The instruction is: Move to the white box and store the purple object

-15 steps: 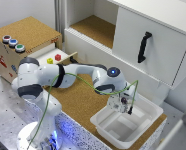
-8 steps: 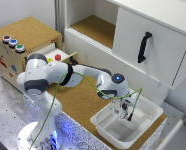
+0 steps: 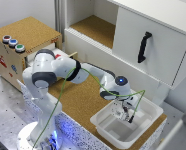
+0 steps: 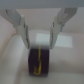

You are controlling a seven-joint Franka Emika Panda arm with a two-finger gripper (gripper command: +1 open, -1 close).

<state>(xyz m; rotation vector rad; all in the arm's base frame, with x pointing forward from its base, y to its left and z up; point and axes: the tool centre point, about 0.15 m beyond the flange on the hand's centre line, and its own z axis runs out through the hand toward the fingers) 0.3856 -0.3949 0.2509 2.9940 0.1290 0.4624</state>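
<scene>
Item 1, arm: one white Panda arm (image 3: 68, 70) reached from its base at the exterior view's lower left toward the 4 o'clock direction, ending above the white box (image 3: 145, 127).

Item 2, hand (image 3: 127, 114): pointed downward inside the outline of the white box. In the wrist view the hand (image 4: 39, 36) showed both fingers (image 4: 21, 27) set apart, with a gap between each fingertip and the object beyond them; the hand was spread and gripped nothing.

Item 3, purple object (image 4: 39, 61): a dark, rounded piece with a yellowish streak, blurred in the wrist view. It was in the air above the pale floor of the white box (image 4: 12, 65), just past the fingertips and centred between them, not touching either finger. In the exterior view it could not be made out beneath the hand.

Item 4, white box: shallow, wide-rimmed, resting on the cork-topped counter (image 3: 80, 97) at the 5 o'clock part of the exterior view.

Item 5, surroundings: white cabinet with black handle (image 3: 144, 46) at 2 o'clock; wooden box (image 3: 23, 42) carrying coloured buttons (image 3: 13, 44) at 10 o'clock.
</scene>
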